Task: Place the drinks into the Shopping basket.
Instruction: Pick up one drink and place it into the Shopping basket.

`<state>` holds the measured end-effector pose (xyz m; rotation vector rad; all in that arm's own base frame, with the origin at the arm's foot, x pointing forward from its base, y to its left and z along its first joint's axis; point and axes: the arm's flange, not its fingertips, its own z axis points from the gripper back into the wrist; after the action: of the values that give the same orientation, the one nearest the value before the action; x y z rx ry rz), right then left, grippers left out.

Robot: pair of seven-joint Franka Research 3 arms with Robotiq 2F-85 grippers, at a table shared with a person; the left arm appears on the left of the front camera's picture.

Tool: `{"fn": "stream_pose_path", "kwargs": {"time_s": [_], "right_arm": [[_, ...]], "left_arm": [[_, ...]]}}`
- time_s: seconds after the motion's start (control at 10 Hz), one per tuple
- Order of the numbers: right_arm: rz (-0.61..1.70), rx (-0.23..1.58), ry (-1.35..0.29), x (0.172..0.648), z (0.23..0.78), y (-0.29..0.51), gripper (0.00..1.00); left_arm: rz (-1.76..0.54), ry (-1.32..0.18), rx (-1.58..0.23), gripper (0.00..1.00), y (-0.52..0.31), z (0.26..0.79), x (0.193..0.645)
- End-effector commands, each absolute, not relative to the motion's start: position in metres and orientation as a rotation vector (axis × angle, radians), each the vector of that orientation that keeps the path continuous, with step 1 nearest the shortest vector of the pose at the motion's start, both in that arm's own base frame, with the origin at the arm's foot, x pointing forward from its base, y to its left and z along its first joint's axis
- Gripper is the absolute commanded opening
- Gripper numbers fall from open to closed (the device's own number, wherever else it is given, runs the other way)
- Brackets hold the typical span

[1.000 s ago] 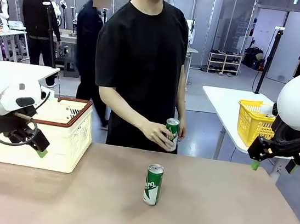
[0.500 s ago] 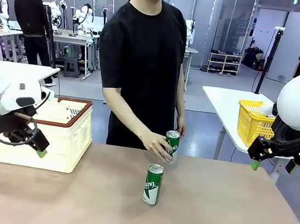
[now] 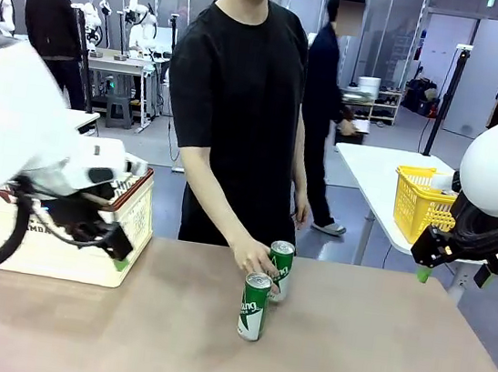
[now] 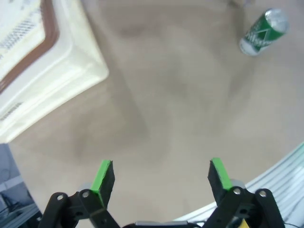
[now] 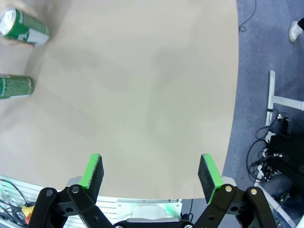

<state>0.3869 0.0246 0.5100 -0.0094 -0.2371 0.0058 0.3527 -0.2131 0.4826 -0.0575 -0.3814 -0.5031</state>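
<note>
Two green drinks stand near the table's middle. The nearer can (image 3: pixel 254 306) stands alone and upright. The person's hand (image 3: pixel 251 257) holds the farther can (image 3: pixel 280 268) on the table just behind it. The cream Shopping basket (image 3: pixel 139 217) with its red-brown rim sits at the left, partly hidden by my left arm. In front of the basket's right corner hangs my left gripper (image 3: pixel 108 248), open and holding nothing. The left wrist view shows that gripper (image 4: pixel 161 175) over bare table, with one can (image 4: pixel 262 33) far off and the basket (image 4: pixel 52 71) beside it. My right gripper (image 3: pixel 453 274) hangs open above the table, just inside its right edge. Both cans (image 5: pixel 26 27) (image 5: pixel 14 87) appear in the right wrist view, far from the open right gripper (image 5: pixel 150 173).
A yellow mesh basket (image 3: pixel 419 204) stands on a white table behind the right arm. The person stands at the far edge, centre. The brown tabletop (image 3: pixel 365 348) is bare to the right of the cans. Other people walk in the background.
The person has lowered the second can onto the table behind the first. My left arm has swung right and forward, in front of the basket. The right arm has not moved.
</note>
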Motion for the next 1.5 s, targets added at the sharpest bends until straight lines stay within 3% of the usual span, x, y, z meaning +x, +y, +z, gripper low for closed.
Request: {"fn": "stream_pose_path", "kwargs": {"time_s": [0.0, 0.5, 1.4], "right_arm": [[0.006, -0.015, -0.239, 0.387, 0.511, 0.022, 1.00], [0.006, -0.015, -0.239, 0.387, 0.511, 0.022, 1.00], [0.006, -0.015, -0.239, 0.387, 0.511, 0.022, 1.00]], "left_arm": [[-0.521, -0.322, -0.080, 1.00, -0.261, 0.483, 0.382], [-0.622, -0.263, -0.085, 1.00, -0.348, 0.459, 0.409], [-0.566, -0.288, -0.051, 1.00, -0.226, 0.453, 0.346]]}}
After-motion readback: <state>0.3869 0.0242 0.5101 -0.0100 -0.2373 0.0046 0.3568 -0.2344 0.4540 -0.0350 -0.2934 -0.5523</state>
